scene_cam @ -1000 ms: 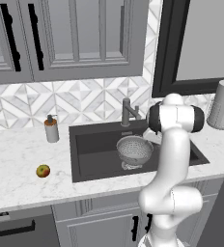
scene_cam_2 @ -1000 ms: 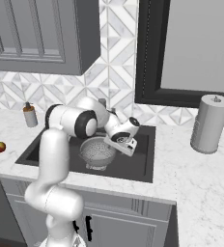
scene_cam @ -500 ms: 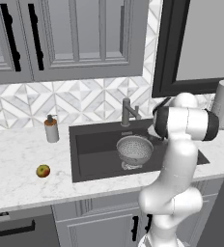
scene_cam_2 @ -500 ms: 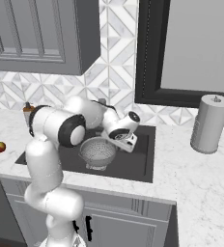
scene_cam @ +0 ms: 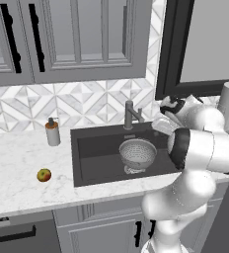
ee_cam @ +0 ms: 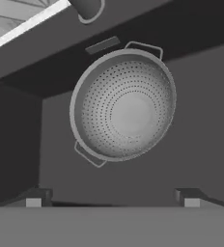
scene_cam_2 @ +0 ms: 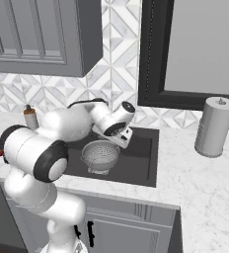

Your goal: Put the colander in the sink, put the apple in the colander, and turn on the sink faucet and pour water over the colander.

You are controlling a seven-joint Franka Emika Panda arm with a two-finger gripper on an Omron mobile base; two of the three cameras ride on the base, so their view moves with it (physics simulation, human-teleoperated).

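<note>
End effector (ee_cam: 112, 198) fingers apart, empty, hovering above the colander (ee_cam: 123, 105) standing upright in the sink (scene_cam: 94, 153); apple (scene_cam: 44, 175) far off on the bench (scene_cam: 18, 168)

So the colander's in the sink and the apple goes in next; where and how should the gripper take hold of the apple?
The apple lies alone on the white counter, left of the sink and in front of the soap bottle. It is small and round, so probably best from straight above, fingers closing across its widest middle. Nothing crowds it, so any finger direction should fit.
</note>
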